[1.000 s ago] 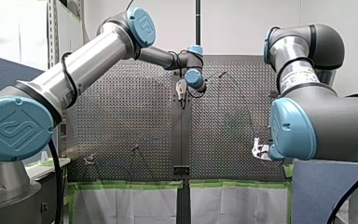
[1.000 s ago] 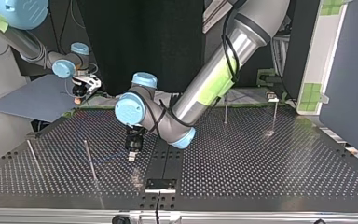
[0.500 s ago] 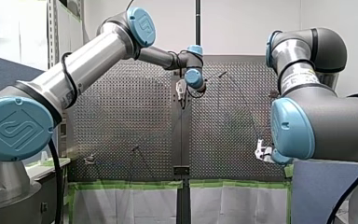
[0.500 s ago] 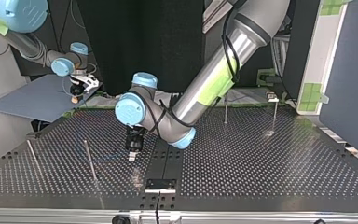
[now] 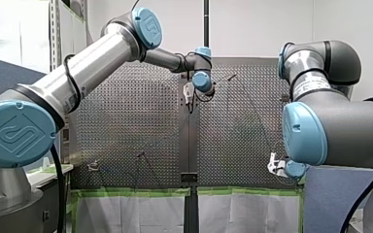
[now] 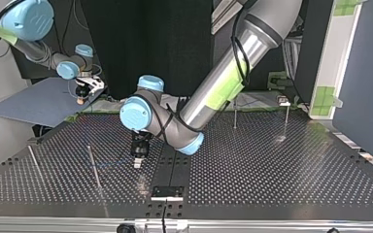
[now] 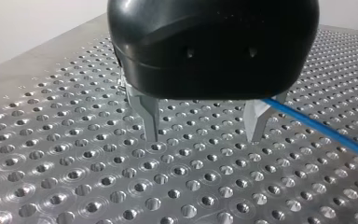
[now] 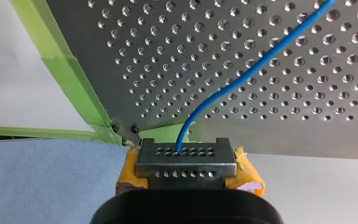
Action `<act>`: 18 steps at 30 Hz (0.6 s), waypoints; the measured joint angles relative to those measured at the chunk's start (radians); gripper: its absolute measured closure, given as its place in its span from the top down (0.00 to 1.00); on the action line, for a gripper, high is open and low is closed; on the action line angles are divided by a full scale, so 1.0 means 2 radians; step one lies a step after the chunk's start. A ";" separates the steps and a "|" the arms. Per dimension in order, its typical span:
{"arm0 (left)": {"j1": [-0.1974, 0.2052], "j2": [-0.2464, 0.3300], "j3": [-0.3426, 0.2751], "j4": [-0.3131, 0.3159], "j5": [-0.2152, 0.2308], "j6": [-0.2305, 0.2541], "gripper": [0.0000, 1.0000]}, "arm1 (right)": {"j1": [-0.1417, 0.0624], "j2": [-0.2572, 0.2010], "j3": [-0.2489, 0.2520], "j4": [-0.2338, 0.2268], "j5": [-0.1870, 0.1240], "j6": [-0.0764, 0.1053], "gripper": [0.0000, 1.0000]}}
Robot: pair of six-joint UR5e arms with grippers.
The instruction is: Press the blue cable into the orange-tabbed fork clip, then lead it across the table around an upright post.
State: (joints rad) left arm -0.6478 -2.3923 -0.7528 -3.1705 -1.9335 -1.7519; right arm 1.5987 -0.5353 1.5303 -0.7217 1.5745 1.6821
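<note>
Blue cable (image 8: 242,74) is pinched between the yellow pads of my right gripper (image 8: 186,155), off the perforated table's (image 8: 144,70) corner. My left gripper (image 7: 203,135) is held spread low over the table, the cable beside one finger.

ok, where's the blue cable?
In the right wrist view the blue cable is pinched in my right gripper beyond the table corner; in the left wrist view it passes beside one finger of my open left gripper.

No legible writing; the blue joint cap (image 5: 17,133) bears an embossed emblem.
</note>
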 joint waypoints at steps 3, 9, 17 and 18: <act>0.000 0.000 0.000 0.000 0.000 0.000 0.89 | 0.000 0.008 -0.008 0.002 -0.002 0.000 0.00; 0.000 0.000 0.000 0.000 0.000 0.000 0.89 | 0.001 0.017 -0.016 0.004 -0.003 0.000 0.00; 0.000 0.000 0.002 -0.008 0.002 -0.001 0.99 | 0.002 0.018 -0.021 0.007 -0.006 -0.001 0.00; 0.000 0.000 0.002 -0.011 0.003 -0.003 0.99 | 0.002 0.018 -0.021 0.007 -0.006 -0.001 0.00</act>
State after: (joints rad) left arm -0.6482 -2.3918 -0.7485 -3.1934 -1.9279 -1.7574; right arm 1.6023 -0.4993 1.4876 -0.7083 1.5618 1.6797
